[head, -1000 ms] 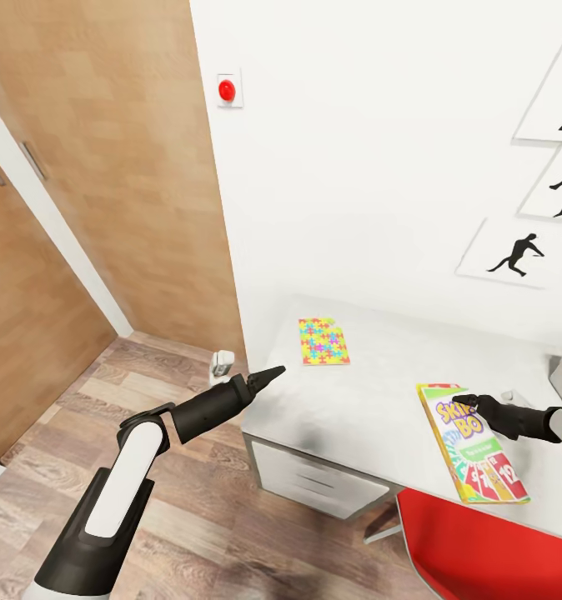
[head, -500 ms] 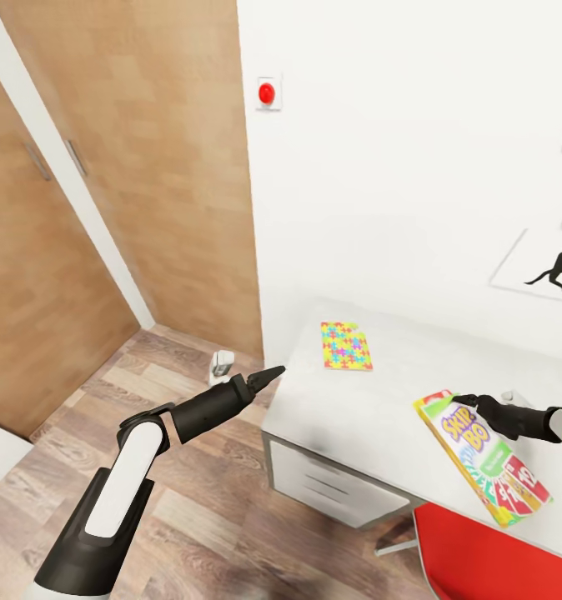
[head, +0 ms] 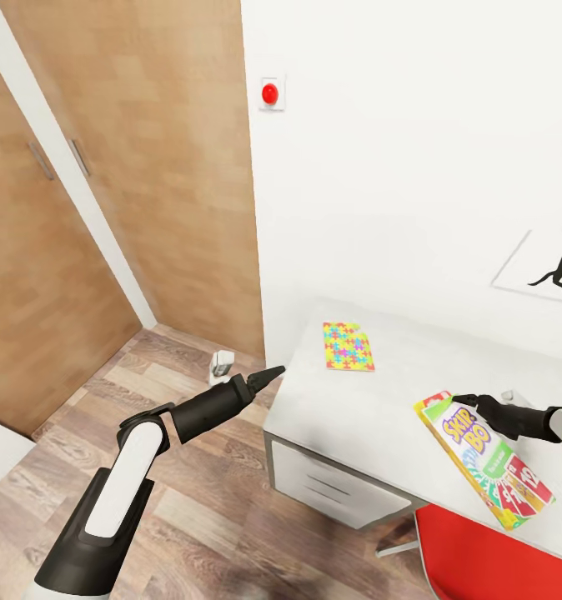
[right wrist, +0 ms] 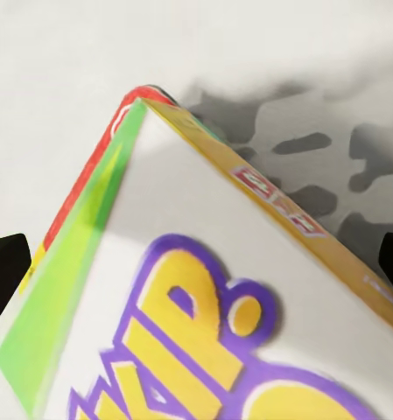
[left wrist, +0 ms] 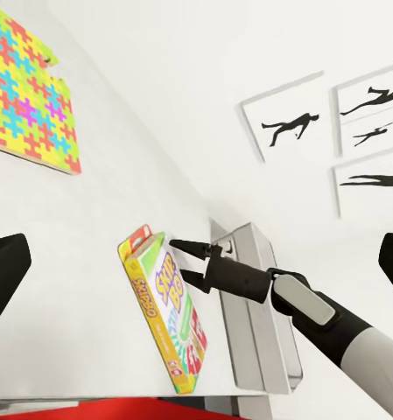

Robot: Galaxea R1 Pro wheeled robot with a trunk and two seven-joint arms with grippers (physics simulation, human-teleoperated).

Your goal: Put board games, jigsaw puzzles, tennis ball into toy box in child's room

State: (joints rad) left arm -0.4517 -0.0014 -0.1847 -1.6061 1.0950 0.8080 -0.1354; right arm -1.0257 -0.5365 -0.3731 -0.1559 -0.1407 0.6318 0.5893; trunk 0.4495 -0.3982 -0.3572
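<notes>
Landmark for all positions: the white desk [head: 373, 417].

Change from the picture one second back: the whole head view has swung; door, wall button and wall prints all shifted together, so that is camera motion, not the things. Apart from that, the board game [head: 484, 458] has changed attitude against the desk. It was lying flat near the desk's front edge; now it is tilted, its top corner raised and its lower end reaching past the front edge above the red chair [head: 489, 554]. From half a second ago to now, almost no further change.

Right gripper [head: 464, 402]: at the game's top edge. In the left wrist view the two fingers [left wrist: 189, 248] sit either side of the box [left wrist: 165, 311] corner, one above, one below. Whether they are actually pinching it, cannot tell.

Left gripper [head: 274, 372]: fingers wide open, nothing in them, hanging off the desk's left end over the wood floor [head: 198, 508].

Jigsaw puzzle [head: 348, 346]: flat toward the desk's back left, untouched.

Toy box [left wrist: 262, 324]: grey bin on the desk just beyond the game.

Judgement: the game looks to be coming up off the desk, the first step toward the toy box. Nothing seen inside the bin; the task is early.
</notes>
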